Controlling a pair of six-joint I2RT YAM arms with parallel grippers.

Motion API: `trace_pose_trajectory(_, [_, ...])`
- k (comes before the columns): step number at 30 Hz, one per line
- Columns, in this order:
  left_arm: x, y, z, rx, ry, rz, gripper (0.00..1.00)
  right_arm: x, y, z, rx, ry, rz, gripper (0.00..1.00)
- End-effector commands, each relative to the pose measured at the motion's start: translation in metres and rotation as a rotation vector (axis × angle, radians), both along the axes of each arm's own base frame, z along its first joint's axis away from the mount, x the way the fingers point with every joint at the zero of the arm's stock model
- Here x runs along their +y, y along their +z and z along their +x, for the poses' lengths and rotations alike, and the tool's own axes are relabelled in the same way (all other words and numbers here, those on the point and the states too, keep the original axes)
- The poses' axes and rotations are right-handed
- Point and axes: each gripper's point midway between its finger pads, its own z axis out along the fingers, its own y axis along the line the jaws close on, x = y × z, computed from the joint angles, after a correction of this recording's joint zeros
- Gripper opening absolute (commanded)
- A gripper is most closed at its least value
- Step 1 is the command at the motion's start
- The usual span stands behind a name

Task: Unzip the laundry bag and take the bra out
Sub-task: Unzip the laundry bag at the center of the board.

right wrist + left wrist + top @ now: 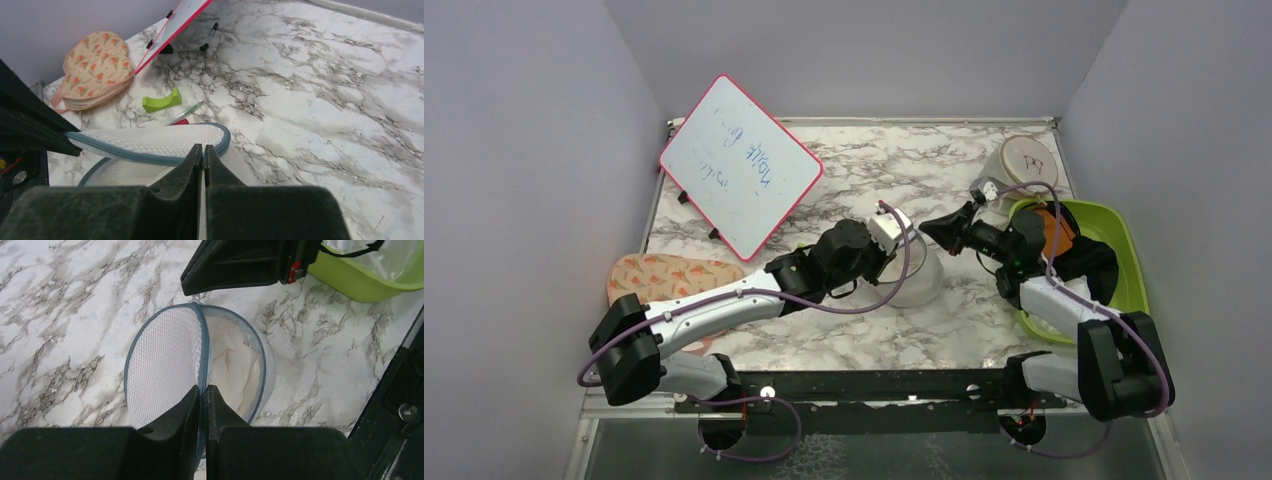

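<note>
My left fingers [197, 392] are pinched tight on the dark zipper rim of the laundry bag [167, 365]. The bag sits mid-tabletop [944, 170] between my two arms, its mesh lid lifted up on edge. My right fingers [198, 152] come in from the right, squeezed shut and empty just short of the same lid's rim opposite, and the bra [235, 365] lies bunched in the open lower half, just beyond my left fingers.

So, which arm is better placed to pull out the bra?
Right, probably: the left end effector holds the laundry bag open by its lid; the right end effector sits near the exposed bra.
</note>
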Motion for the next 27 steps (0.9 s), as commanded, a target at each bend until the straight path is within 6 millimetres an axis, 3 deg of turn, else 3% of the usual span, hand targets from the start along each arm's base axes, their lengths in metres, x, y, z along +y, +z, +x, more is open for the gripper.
trace_pose_trajectory(1, [-0.005, 0.025, -0.011, -0.106, -0.114, -0.082, 0.0, 0.001, 0.01, 0.009, -0.074, 0.034, 0.038, 0.01])
trace_pose_trajectory(10, [-0.001, 0.02, -0.007, -0.119, -0.09, -0.085, 0.0, 0.014, 0.002, 0.034, -0.087, 0.141, 0.09, 0.01])
trace_pose_trajectory(18, [0.004, 0.006, -0.005, -0.021, -0.01, -0.074, 0.0, 0.016, 0.007, 0.024, -0.073, 0.176, 0.094, 0.01])
trace_pose_trajectory(22, [0.004, -0.005, -0.003, 0.04, 0.031, -0.037, 0.11, 0.015, 0.016, 0.014, -0.066, 0.175, 0.093, 0.01])
trace_pose_trajectory(27, [-0.004, -0.004, -0.006, 0.068, 0.011, -0.055, 0.29, 0.012, 0.026, 0.002, -0.051, 0.155, 0.105, 0.01])
